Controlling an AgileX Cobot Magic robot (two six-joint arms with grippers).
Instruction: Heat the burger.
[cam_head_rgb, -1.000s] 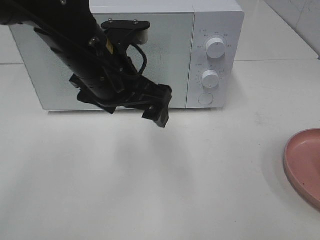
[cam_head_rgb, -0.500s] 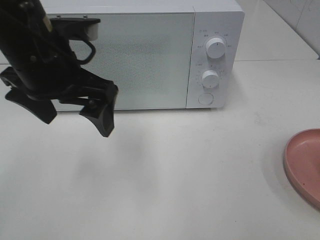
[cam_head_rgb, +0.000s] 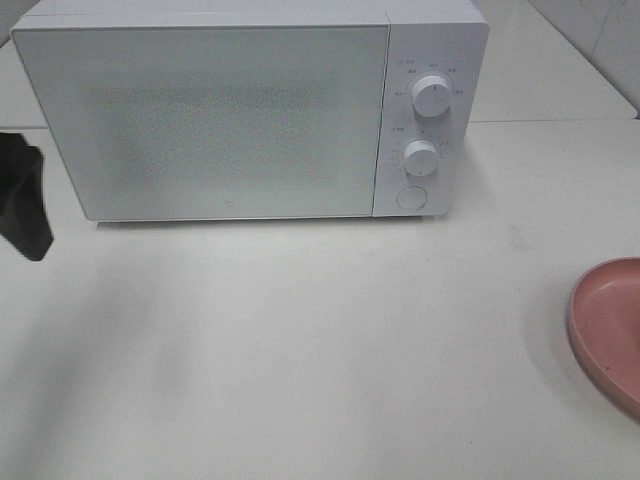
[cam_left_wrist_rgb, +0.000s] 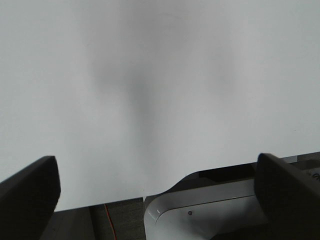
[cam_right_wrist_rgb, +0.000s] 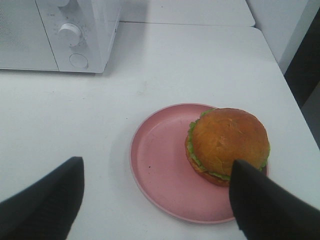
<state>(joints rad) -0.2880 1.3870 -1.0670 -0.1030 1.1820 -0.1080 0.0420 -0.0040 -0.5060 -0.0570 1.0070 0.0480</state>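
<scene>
The burger, golden-brown bun over green lettuce, sits on the right half of a round pink plate in the right wrist view. My right gripper hovers open over the plate, holding nothing, with one finger next to the burger. The exterior high view shows only the plate's edge at the far right, not the burger. The white microwave stands at the back with its door shut. My left gripper is open and empty above bare table. Just one of its fingers shows at the exterior view's left edge.
Two white knobs and a round button are on the microwave's right panel. The left wrist view shows the table's edge with a white base below it. A wall runs along the table's far right.
My left arm has swung left from in front of the microwave door to the left edge of the view, leaving the door uncovered. The plate has not moved.
</scene>
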